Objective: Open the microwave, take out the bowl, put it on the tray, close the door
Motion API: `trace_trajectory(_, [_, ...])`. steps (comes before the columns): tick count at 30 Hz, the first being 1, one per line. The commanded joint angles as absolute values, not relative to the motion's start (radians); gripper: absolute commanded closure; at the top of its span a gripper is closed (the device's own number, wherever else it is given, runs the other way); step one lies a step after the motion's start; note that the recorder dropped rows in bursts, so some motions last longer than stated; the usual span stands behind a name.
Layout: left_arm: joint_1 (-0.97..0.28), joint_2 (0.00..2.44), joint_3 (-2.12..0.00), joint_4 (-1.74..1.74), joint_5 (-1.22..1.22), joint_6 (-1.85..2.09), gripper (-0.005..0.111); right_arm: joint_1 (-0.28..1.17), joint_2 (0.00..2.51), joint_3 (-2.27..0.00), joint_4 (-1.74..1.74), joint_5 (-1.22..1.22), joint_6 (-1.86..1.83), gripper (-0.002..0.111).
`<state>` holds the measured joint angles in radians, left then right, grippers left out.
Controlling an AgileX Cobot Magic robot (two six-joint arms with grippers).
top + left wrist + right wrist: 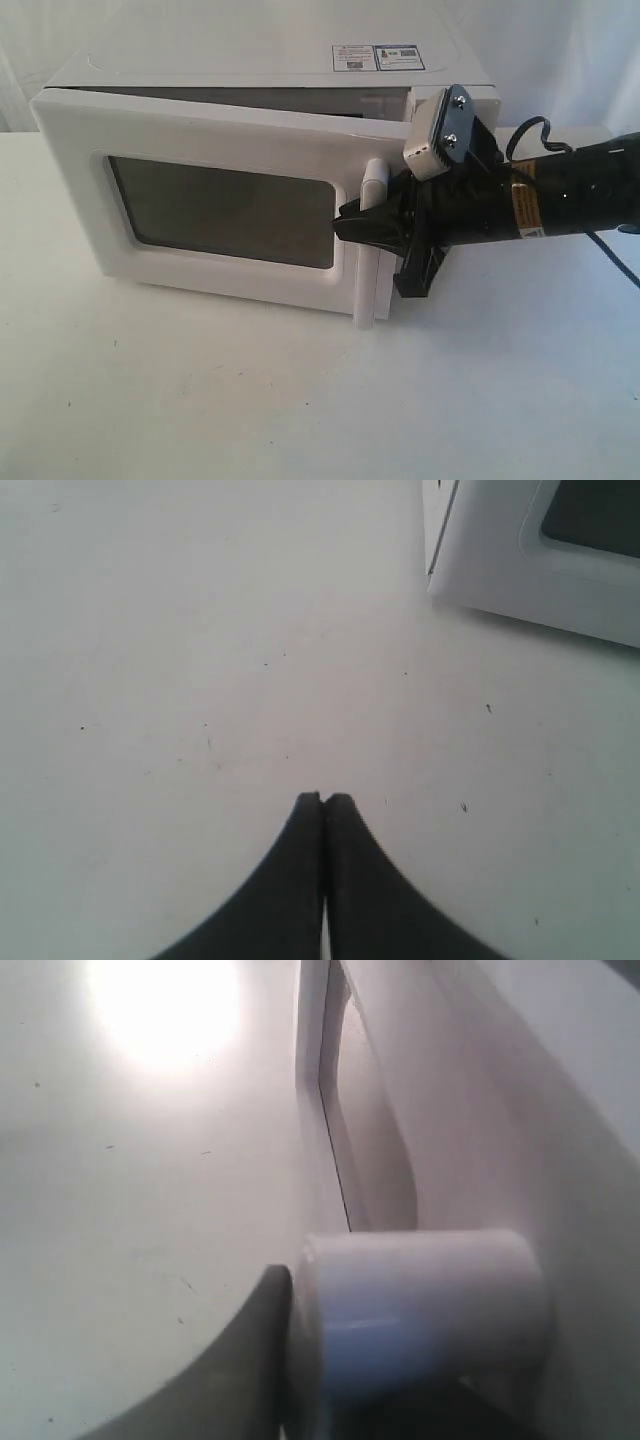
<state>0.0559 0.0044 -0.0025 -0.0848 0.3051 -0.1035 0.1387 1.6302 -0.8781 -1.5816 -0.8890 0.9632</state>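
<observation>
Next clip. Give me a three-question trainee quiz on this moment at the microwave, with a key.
1. True or false: the door of the microwave is fully shut.
2. The right arm's fingers are around: A) the door's handle; B) a knob; C) a bowl.
3. Fill in: the left arm's fingers are pressed ___ over the table.
Key: 1 false, a gap shows along the door's top edge; 2 A; 3 together.
</observation>
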Motion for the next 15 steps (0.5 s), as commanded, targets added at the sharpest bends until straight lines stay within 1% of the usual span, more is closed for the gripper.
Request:
trace_trajectory(1, [0.057, 0.0, 0.0, -0.09, 0.306, -0.109, 0.107, 0.16, 1.647, -0.885, -1.627, -0.849, 0.954, 0.108])
trace_trajectory(4, [0.057, 0.0, 0.0, -0.09, 0.306, -0.109, 0.107, 0.16, 1.647, -0.885, -1.627, -0.844, 1.024, 0.108])
trace_trajectory(10, [0.057, 0.0, 0.0, -0.09, 0.306, -0.109, 0.107, 0.16, 1.615, -0.885, -1.666, -0.71, 1.14, 0.108])
trace_trajectory(15, [0.057, 0.0, 0.0, -0.09, 0.306, -0.109, 0.107, 0.16, 1.574, -0.885, -1.665, -0.742, 1.154, 0.106])
